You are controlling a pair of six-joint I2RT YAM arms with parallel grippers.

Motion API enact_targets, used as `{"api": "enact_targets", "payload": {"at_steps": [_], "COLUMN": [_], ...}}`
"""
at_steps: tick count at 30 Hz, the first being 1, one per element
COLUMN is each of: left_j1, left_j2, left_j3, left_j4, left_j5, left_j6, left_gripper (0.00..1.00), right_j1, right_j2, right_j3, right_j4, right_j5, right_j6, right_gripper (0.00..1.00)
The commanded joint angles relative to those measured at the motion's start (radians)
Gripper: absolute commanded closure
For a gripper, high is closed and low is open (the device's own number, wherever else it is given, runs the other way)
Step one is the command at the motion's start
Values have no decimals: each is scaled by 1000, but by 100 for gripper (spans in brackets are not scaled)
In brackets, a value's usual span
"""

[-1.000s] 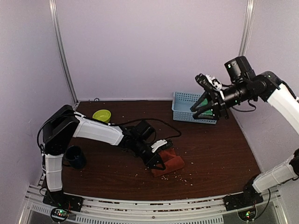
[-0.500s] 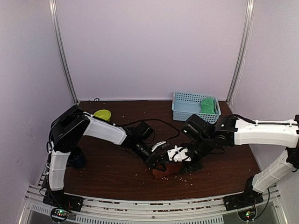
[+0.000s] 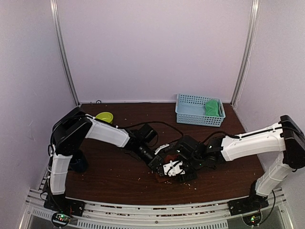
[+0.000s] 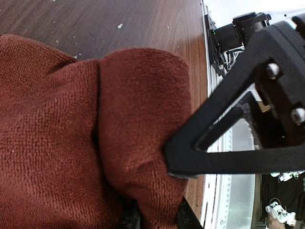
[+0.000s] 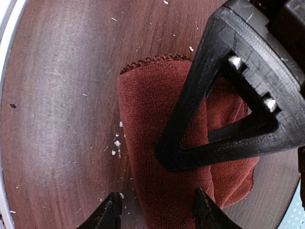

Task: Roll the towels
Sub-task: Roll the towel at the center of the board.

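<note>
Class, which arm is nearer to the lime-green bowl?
Left. The left arm passes close beside the bowl; the right arm reaches in from the opposite side, well away.

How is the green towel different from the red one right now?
The green towel sits in the blue basket at the back, with nothing touching it. The red towel lies on the table near the front, folded over and pinched by the left gripper. Both are cloth.
</note>
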Motion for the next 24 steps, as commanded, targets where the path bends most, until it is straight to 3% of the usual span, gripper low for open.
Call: {"api": "enact_targets", "payload": {"at_steps": [1,4,9,13,20,24], "left_j1": [3,5,48,124,161,47], "left_j2": [57,28,-116,-277,-672,-959], "left_j3": [-9,-14,-81,-178,-301,-459], "left_j4": [-105,-115,-121,-147,-138,9], "left_j5": [-37,-39,-123,-226,-629,-824], "left_j6": [28,49,70,82,159,273], "left_gripper": [78,76,51,44,41,36], "right_j1": [9,9,8,8,-16,-102], "right_j2": [50,68,95,117,245,382], "right_j3": [-42,-51,-40,61,324,460], "right_j4": [104,91,56,-100,-422,-538], "right_j5": [79,79,73,-22,-280,-433], "right_j6": [-14,-34,-39,0,128,140], "right_gripper": [51,65,76,81,87,88]}}
